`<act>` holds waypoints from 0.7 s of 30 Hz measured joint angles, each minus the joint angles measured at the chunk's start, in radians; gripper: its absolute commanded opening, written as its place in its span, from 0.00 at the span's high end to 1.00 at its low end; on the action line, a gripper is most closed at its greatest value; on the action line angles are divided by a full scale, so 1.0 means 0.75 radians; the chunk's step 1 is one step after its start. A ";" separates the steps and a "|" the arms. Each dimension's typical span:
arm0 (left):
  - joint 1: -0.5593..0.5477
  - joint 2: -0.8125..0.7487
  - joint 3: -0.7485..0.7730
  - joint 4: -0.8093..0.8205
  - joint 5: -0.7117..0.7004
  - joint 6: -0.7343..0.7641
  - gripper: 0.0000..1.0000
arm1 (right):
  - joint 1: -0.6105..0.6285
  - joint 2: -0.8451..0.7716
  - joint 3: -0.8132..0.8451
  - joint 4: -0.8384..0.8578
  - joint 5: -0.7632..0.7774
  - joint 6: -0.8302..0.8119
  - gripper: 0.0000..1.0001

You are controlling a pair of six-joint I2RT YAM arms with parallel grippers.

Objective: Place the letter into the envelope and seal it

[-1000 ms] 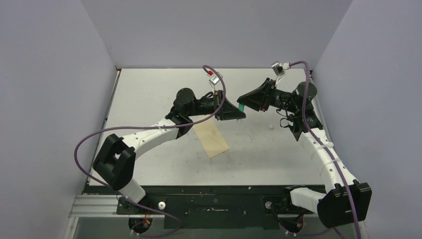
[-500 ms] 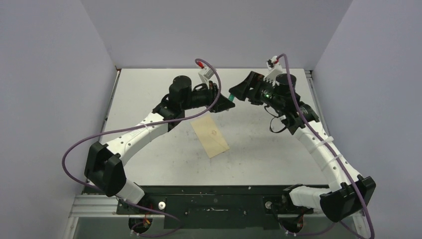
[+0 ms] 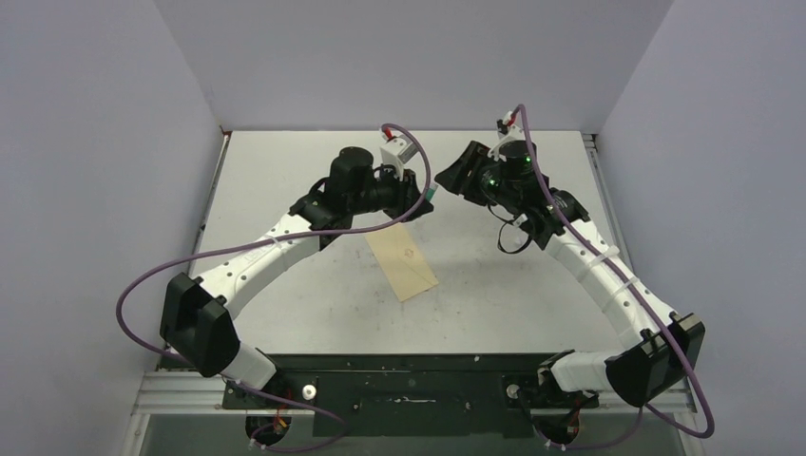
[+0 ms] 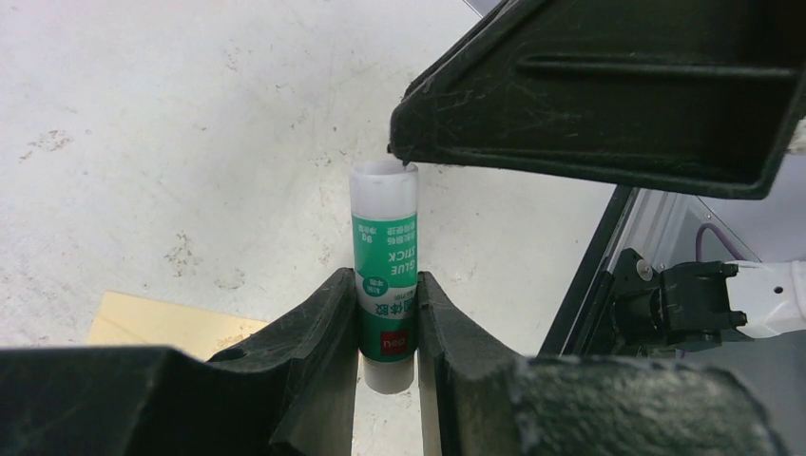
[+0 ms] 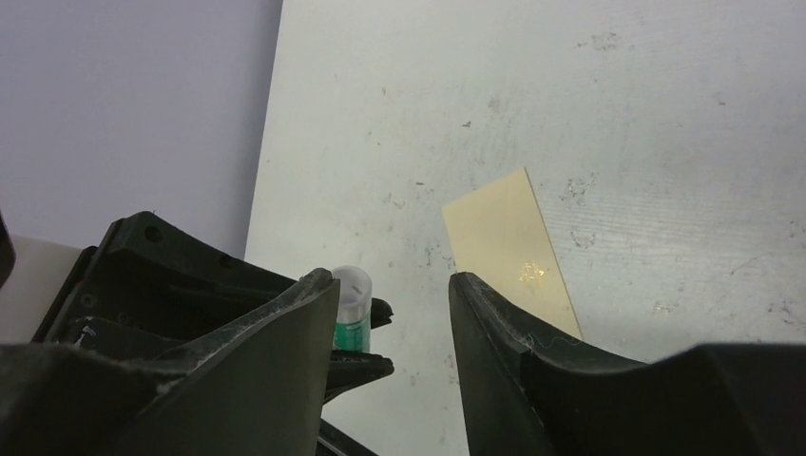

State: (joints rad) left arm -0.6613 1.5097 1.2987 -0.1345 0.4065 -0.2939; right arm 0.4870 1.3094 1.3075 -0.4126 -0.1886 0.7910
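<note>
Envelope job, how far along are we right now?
Done, apparently: no loose letter shows, and the envelope lies flat on the table, so the letter is probably inside. In hand: the left hand grips a glue stick, with the open right hand at its tip. Left: gluing the envelope shut.

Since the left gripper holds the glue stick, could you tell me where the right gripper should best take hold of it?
Grip the bare white end of the glue stick, which juts past the left gripper clamped on its green label. The right gripper, jaws open, should come end-on, facing the left one, closing across the round barrel.
</note>
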 measured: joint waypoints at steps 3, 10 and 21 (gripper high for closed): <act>0.000 -0.015 0.000 -0.002 -0.005 0.005 1.00 | 0.000 0.013 0.000 0.011 -0.035 0.021 0.37; 0.000 -0.036 0.000 -0.003 -0.003 0.012 1.00 | -0.001 0.025 0.000 0.068 -0.124 0.059 0.57; 0.000 -0.037 0.000 -0.004 0.025 -0.003 1.00 | -0.002 0.040 -0.004 0.116 -0.248 0.075 0.93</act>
State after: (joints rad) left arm -0.6613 1.4818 1.2987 -0.1371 0.4255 -0.2958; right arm 0.4858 1.3392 1.3045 -0.3252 -0.3744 0.8471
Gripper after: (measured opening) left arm 0.225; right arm 0.236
